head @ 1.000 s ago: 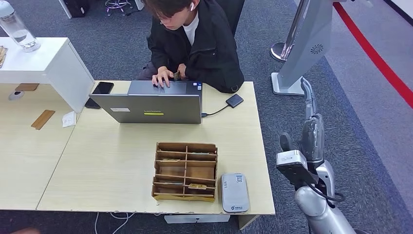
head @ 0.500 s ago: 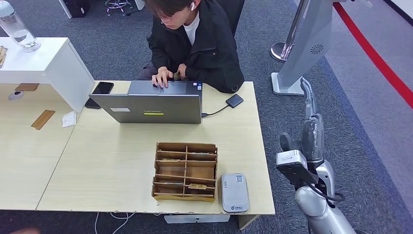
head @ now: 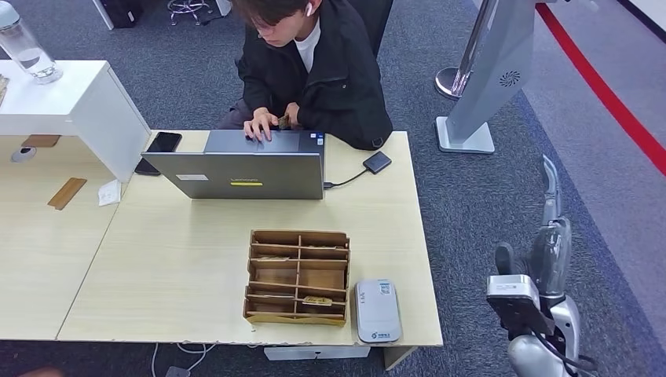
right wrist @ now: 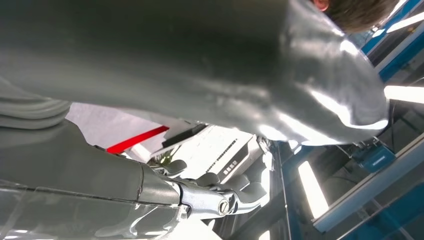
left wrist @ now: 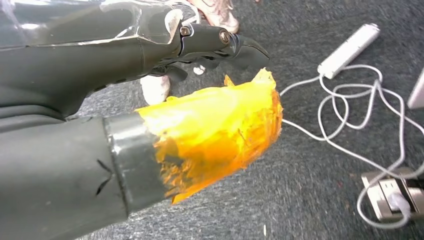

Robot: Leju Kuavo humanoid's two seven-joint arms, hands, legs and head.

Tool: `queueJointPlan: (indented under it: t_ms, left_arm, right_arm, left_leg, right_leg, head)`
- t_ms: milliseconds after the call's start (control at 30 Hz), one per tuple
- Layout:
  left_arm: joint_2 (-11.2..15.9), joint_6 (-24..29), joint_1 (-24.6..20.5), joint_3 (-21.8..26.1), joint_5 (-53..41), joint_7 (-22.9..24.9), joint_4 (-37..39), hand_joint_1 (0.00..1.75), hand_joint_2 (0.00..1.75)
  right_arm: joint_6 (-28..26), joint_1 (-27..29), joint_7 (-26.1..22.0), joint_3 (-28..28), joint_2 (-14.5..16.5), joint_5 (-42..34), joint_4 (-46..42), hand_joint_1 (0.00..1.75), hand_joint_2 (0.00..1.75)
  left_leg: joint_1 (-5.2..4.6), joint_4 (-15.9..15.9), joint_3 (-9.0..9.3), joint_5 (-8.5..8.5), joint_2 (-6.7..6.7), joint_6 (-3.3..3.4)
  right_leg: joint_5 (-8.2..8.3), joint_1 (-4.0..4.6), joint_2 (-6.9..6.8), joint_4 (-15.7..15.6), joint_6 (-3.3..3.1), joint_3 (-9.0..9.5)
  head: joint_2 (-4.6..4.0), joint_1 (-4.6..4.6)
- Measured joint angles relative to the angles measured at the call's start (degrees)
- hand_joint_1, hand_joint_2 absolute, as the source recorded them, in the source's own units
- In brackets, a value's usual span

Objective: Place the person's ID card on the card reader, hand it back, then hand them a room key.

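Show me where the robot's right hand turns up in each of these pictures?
Head view: the right hand is raised at lower right, beside the table, fingers pointing away.
Right wrist view: the right hand comes in from the left edge, dark fingers near the middle.
Left wrist view: not in it; that camera sits behind the left hand.
Shared landmark: the red floor stripe, likely the red band behind the fingers.

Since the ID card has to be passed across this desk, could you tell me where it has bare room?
The widest bare patch lies left of the wooden tray, in front of the laptop. A narrower strip runs between laptop and tray. It is crowded near the front right corner, where the card reader sits beside the tray.
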Motion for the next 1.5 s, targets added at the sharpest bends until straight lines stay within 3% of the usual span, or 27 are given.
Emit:
queueJointPlan:
  t_ms: [300, 467, 600, 867, 1067, 1200, 1500]
  left_arm:
    - [0.0, 0.8, -0.1, 0.0, -1.3, 0.3, 0.0, 0.00, 0.00]
    - [0.2, 6.3, -0.1, -2.4, -11.9, 5.3, 0.0, 0.00, 0.00]
    - [0.3, 7.7, 0.2, -6.2, -16.1, 8.6, 0.0, 0.00, 0.00]
    - [0.3, 7.3, 3.4, -6.7, -10.3, 7.6, 0.1, 0.00, 0.00]
    - [-1.9, 3.9, 4.4, -2.8, -3.2, 5.9, 0.1, 0.00, 0.00]
    - [-4.0, 3.1, 4.6, -0.7, -2.4, 5.9, 0.1, 0.00, 0.00]
    - [-5.3, 2.0, 4.6, 1.3, -2.4, 6.5, 0.1, 0.00, 0.00]
  right_arm:
    - [0.1, 1.1, 0.0, -1.2, -0.4, 0.0, -1.1, 0.00, 0.00]
    - [1.3, 1.2, -0.1, -1.5, -0.4, -0.1, -1.2, 0.00, 0.00]
    - [2.1, 1.2, -0.2, -1.8, -0.4, 0.1, -1.3, 0.00, 0.00]
    - [1.8, 2.3, 0.1, -1.2, -0.4, 2.8, -2.9, 0.00, 0.00]
    - [4.1, 5.1, -0.1, 0.7, -0.3, 7.2, -3.8, 0.00, 0.00]
    - [5.6, 6.2, -0.6, 4.3, -0.1, 9.9, -3.8, 0.00, 1.75]
    - [5.2, 5.9, 0.6, 12.4, 0.2, 17.9, -2.1, 0.00, 1.75]
  left_leg:
    - [0.05, 0.0, 0.02, 0.01, 0.05, -0.01]
    - [0.09, 0.0, 0.01, 0.01, 0.04, -0.01]
    - [0.10, 0.0, 0.00, 0.00, 0.05, -0.02]
    - [0.11, 0.0, -0.01, -0.02, 0.03, -0.04]
    - [0.11, 0.0, -0.02, -0.02, 0.01, -0.03]
    - [0.13, 0.0, -0.01, -0.02, 0.02, -0.03]
    - [0.20, 0.0, -0.01, 0.00, 0.02, -0.06]
  right_leg:
    - [0.02, 0.07, 0.04, 0.0, -0.02, 0.00]
    - [0.03, 0.11, 0.03, 0.0, -0.04, 0.00]
    - [0.03, 0.11, 0.04, 0.0, -0.04, 0.01]
    - [-0.01, 0.12, 0.03, 0.0, -0.04, -0.01]
    - [-0.03, 0.12, -0.01, 0.0, -0.05, 0.02]
    - [-0.02, 0.13, 0.00, 0.0, -0.05, 0.02]
    - [-0.02, 0.20, 0.00, 0.0, -0.06, 0.02]
  head:
    - [0.00, -0.02]
    - [0.00, -0.02]
    - [0.00, -0.01]
    - [0.00, -0.01]
    - [0.00, -0.02]
    - [0.00, 0.01]
    - [0.00, -0.02]
